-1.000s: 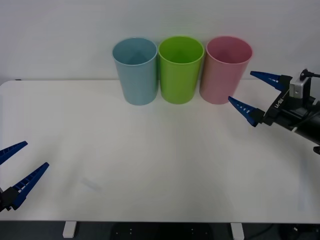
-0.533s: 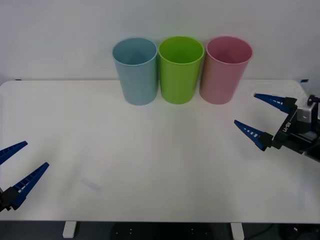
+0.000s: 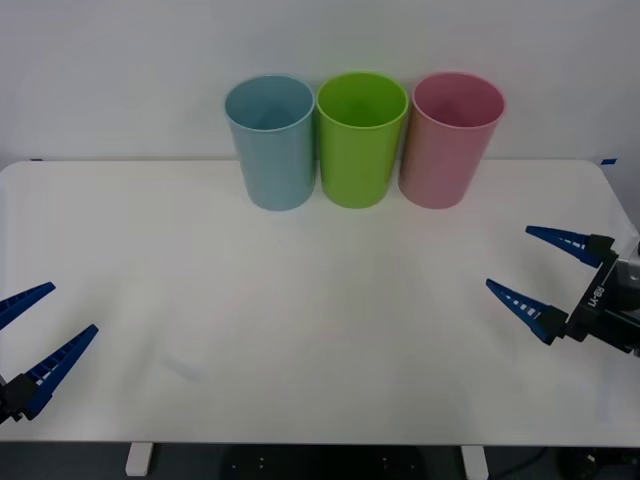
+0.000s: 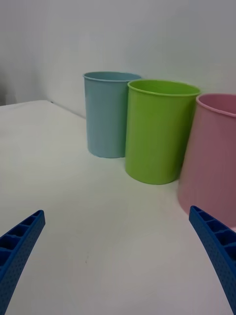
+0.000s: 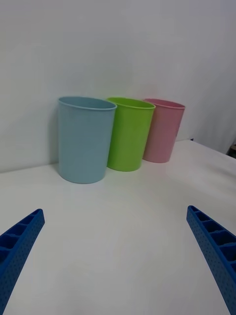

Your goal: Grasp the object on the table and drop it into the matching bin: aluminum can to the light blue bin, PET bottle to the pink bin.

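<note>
White table (image 3: 300,300), wide, backed by pale wall. Along its far edge, in a row: light blue bin (image 3: 270,140), lime green bin (image 3: 361,137), pink bin (image 3: 451,137). Right gripper (image 3: 543,275) high over right edge, fingers spread. Left gripper (image 3: 32,340) near-left, likewise spread. Bottle's whereabouts: cannot tell.

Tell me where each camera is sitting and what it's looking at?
Front view: sits above the arms, looking forward and down at the table; the left end effector and the right end effector show at its sides, both open.
Right wrist view: sits on the right wrist, facing the bins, with the pink bin nearest; its blue fingers show.
Left wrist view: sits on the left wrist, facing the bins, with the light blue bin nearest; its blue fingers show.
Shared: all three show the light blue, lime green bin and pink bins.
</note>
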`<action>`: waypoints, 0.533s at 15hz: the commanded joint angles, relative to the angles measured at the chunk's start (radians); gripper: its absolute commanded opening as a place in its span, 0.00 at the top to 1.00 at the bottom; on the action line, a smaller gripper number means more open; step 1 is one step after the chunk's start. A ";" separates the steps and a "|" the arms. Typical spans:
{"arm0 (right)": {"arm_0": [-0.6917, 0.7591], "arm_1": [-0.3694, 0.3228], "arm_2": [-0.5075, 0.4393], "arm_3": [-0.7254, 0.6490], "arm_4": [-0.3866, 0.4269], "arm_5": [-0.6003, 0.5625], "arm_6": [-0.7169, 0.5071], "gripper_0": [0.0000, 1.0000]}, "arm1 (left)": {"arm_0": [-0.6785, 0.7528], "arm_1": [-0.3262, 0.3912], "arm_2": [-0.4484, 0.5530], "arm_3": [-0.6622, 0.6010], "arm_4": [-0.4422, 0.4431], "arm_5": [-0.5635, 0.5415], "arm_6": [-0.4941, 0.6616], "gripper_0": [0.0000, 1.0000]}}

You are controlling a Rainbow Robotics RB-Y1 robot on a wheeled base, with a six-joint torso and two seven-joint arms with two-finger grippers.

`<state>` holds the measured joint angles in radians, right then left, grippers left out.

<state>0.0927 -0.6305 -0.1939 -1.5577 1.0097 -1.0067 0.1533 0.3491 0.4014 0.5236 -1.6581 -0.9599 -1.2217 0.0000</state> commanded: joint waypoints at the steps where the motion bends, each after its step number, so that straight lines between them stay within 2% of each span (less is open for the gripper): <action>1: 0.053 0.000 -0.022 -0.036 0.000 -0.003 0.000 0.00 | 0.000 0.000 0.000 0.000 0.000 0.000 0.000 0.00; 8: 0.097 0.000 -0.039 -0.044 -0.022 -0.016 0.003 0.00 | 0.000 0.000 0.000 0.000 0.000 0.000 0.000 0.00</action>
<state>0.1868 -0.6305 -0.2309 -1.6013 0.9902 -1.0218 0.1565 0.3491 0.4014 0.5236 -1.6581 -0.9599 -1.2217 0.0000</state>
